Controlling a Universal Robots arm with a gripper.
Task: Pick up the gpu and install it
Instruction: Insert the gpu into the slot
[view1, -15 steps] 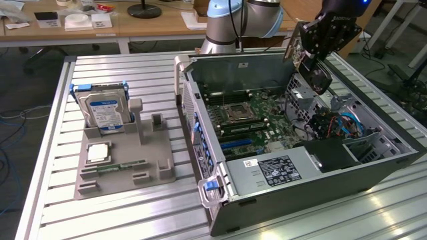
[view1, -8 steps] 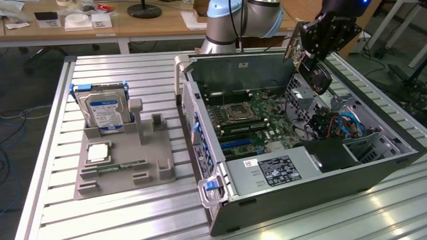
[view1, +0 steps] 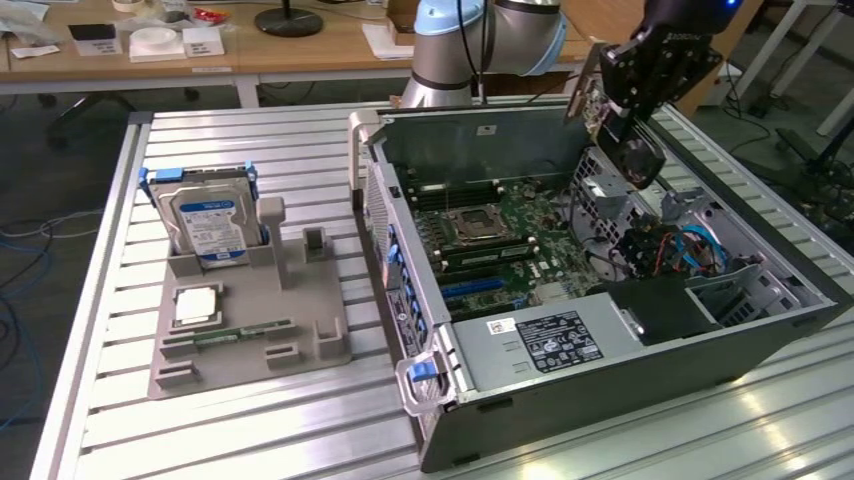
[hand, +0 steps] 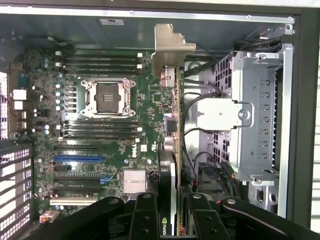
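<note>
Installation appears in hand — black robot gripper (hand: 172, 214) fingers clamp the thin black gpu (view1: 635, 155) card above the open grey computer case (view1: 627, 400); seating demands squaring it to the green motherboard (hand: 125, 145).

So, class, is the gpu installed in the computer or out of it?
Out. The gripper holds the gpu edge-on above the open case, clear of the motherboard slots.

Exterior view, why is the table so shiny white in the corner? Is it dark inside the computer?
Exterior view: room light glares off the metal table beside the computer case, whose inside is shadowy. Wrist view: the motherboard is evenly lit.
</note>
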